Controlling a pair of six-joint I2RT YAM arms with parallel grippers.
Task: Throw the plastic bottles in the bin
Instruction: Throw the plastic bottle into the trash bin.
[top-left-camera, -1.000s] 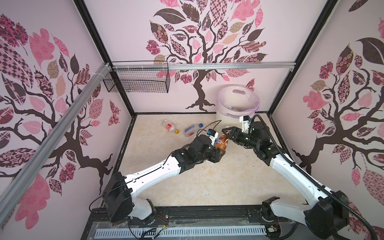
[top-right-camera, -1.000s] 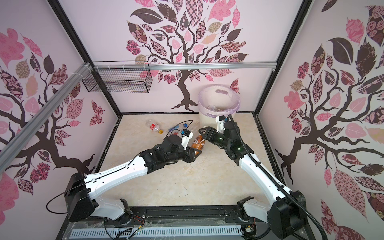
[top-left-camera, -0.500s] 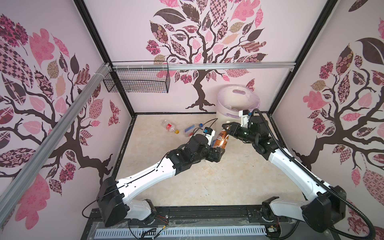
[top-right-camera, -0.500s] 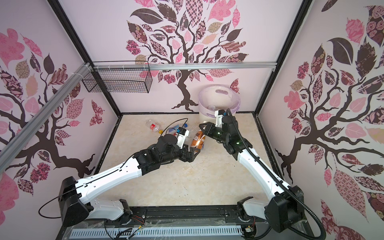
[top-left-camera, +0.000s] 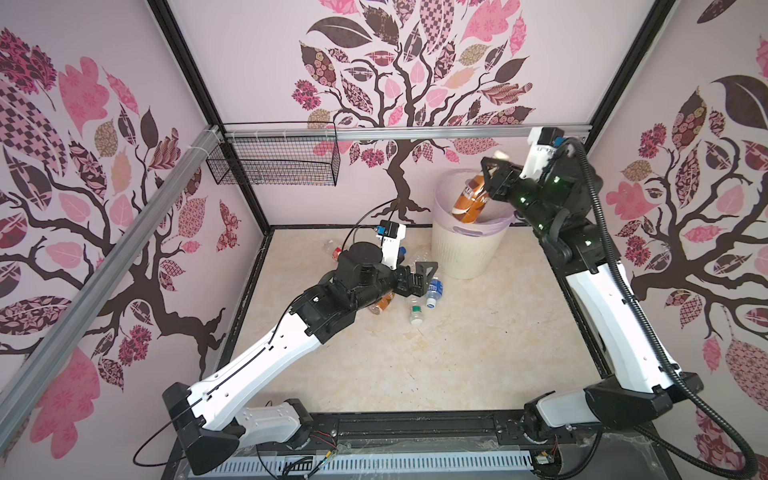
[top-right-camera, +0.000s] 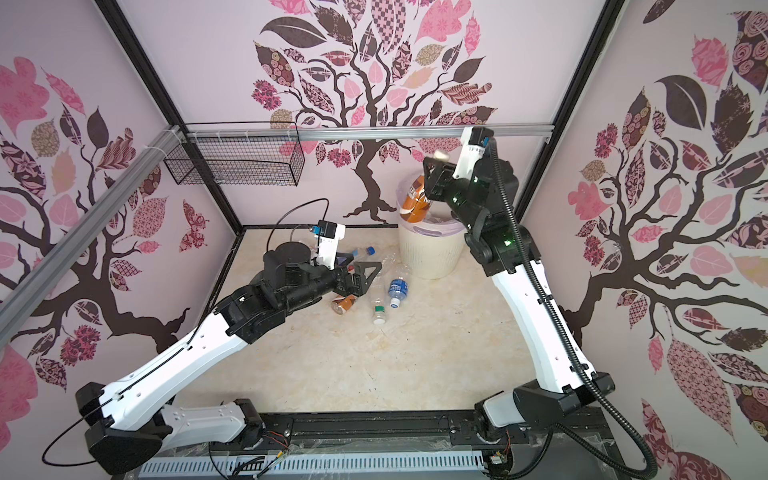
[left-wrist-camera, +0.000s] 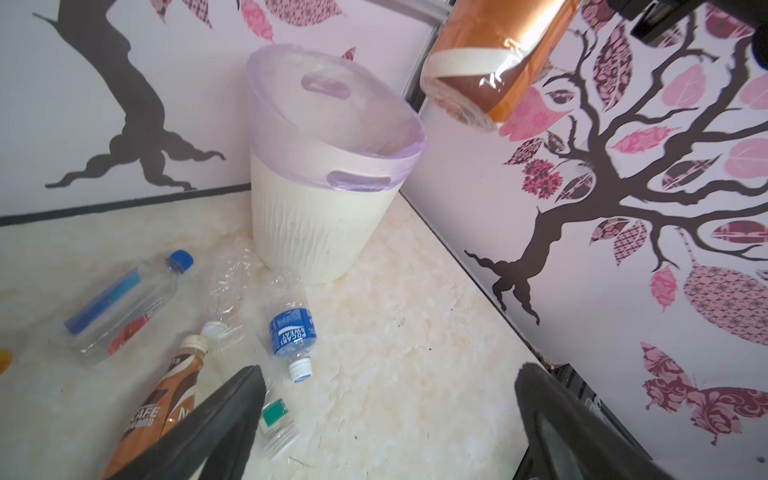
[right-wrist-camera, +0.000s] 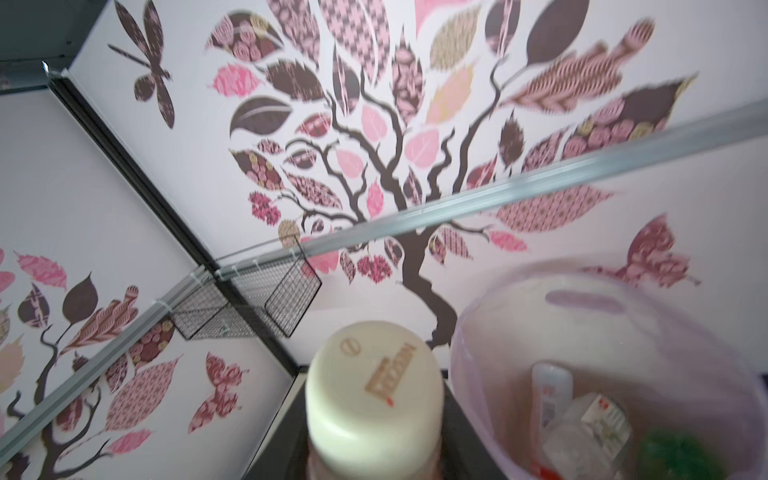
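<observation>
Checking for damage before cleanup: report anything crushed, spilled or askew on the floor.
The clear, unlabelled plastic bottle lying by the foot of the round cream-white ribbed bin is crumpled out of shape. No spill shows.

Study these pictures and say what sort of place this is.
Probably a robot test booth: a left arm and right arm on one base rail, decal wall panels in a black frame, plastic bottles scattered beside a bin.

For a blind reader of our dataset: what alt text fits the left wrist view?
A brown bottle hangs in the air near the lined bin. Several other bottles lie on the floor by the bin, past the open left gripper.
</observation>
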